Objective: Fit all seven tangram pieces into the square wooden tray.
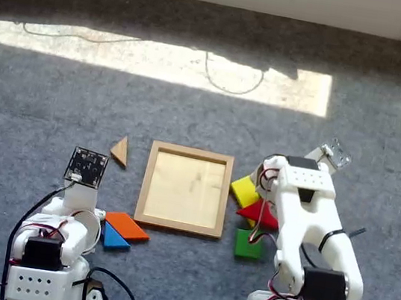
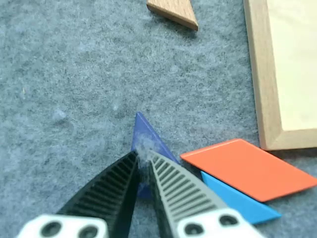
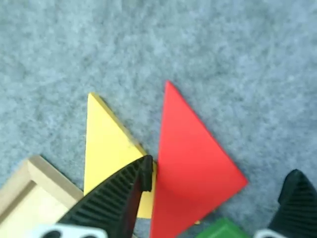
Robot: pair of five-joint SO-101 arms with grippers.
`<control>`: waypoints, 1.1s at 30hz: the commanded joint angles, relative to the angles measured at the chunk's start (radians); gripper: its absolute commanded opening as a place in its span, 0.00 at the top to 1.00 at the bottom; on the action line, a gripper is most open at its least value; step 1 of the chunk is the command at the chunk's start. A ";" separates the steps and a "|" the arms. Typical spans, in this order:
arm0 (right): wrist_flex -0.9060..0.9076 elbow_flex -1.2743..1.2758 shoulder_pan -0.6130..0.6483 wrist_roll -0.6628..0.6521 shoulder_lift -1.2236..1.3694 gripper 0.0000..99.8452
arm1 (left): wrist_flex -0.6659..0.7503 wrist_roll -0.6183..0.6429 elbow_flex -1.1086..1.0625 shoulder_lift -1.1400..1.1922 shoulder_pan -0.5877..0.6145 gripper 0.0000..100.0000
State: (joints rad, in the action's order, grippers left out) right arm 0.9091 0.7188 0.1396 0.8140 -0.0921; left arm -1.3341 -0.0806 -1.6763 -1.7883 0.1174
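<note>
Left wrist view: left tool [image 2: 142, 156] hovers shut over dark-blue triangle [image 2: 143, 131], hiding its base.

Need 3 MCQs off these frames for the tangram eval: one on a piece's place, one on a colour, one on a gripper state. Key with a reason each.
1. In the high view, where is the green square relative to the tray?
A. Inside it
B. Outside it, by its near right-hand corner
C. Beyond its far edge

2. What colour is the piece lying against the light blue triangle?
A. Orange
B. Red
C. Yellow

3. The right gripper is:
A. Shut on the green square
B. Open, with the red triangle between its fingers
C. Shut on nothing

Key:
1 B: the square sits just off that corner, and nothing lies inside the tray.
2 A: the orange parallelogram lies against the triangle in the left wrist view.
3 B: its fingers stand wide apart on either side of the red piece.
</note>
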 commanded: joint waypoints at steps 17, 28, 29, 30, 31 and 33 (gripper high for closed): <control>-0.002 -0.025 0.045 0.009 0.024 0.63 | -0.006 0.009 -0.019 -0.033 0.008 0.99; 0.058 -0.028 0.045 0.009 0.024 0.79 | -0.006 0.009 -0.019 -0.033 0.008 0.99; 0.065 -0.030 0.045 0.008 0.022 0.79 | -0.006 0.009 -0.019 -0.033 0.008 0.99; 0.082 -0.030 0.045 0.006 0.022 0.79 | -0.006 0.009 -0.019 -0.033 0.008 0.99; 0.102 -0.031 0.045 0.006 0.022 0.79 | -0.006 0.009 -0.019 -0.033 0.008 0.99; 0.133 -0.053 0.045 0.006 0.021 0.79 | -0.006 0.009 -0.019 -0.033 0.008 0.99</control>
State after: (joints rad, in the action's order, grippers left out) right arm 0.9904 0.6928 0.1642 0.8140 -0.0721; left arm -1.3341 -0.0806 -1.6763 -1.7883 0.1174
